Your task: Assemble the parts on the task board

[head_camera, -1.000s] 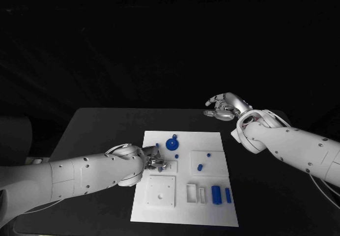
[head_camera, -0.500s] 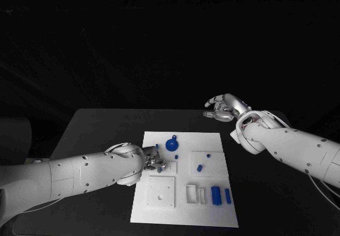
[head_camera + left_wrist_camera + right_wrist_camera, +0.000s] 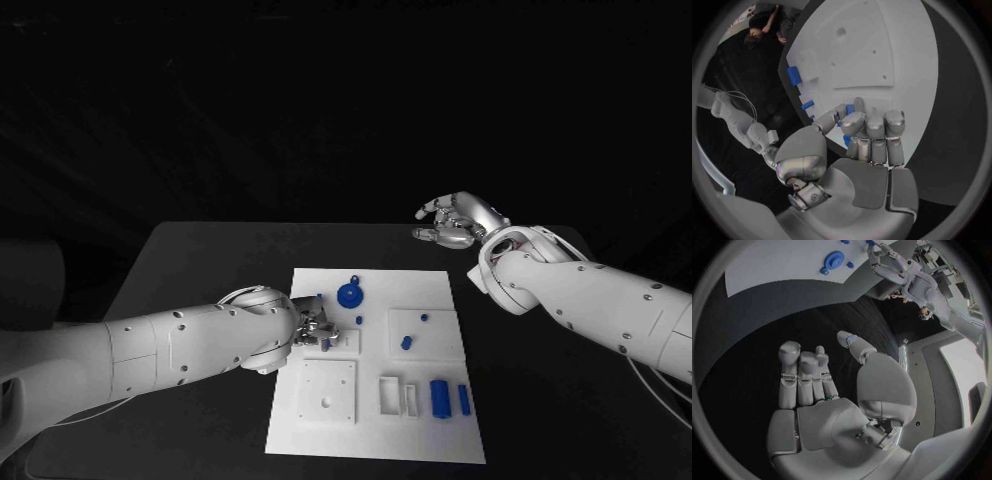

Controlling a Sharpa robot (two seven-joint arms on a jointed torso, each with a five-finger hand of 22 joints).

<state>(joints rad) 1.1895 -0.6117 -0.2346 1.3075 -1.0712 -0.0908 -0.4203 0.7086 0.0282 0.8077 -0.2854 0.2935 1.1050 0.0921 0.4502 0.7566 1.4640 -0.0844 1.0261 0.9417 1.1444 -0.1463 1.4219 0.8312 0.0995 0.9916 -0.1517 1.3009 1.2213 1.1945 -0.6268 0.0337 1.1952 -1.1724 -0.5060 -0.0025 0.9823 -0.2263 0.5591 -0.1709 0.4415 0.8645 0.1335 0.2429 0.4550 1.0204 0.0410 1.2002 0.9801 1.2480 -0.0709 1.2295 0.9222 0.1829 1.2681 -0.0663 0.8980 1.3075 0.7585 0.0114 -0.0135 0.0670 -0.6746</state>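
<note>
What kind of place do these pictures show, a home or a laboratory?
Most likely a robotics laboratory or test cell. A flat white task board with small blue plastic parts lies on a bare black table, and a silver many-fingered left hand works over it against a dark backdrop.

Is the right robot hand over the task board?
No, the right robot hand hangs past the board's far edge, above bare black table.

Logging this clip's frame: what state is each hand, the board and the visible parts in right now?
left hand: over the task board, pinching a small blue part
right hand: raised beyond the board, fingers curled, holding nothing
task board: flat on the table
blue gear: on the board, untouched
</note>
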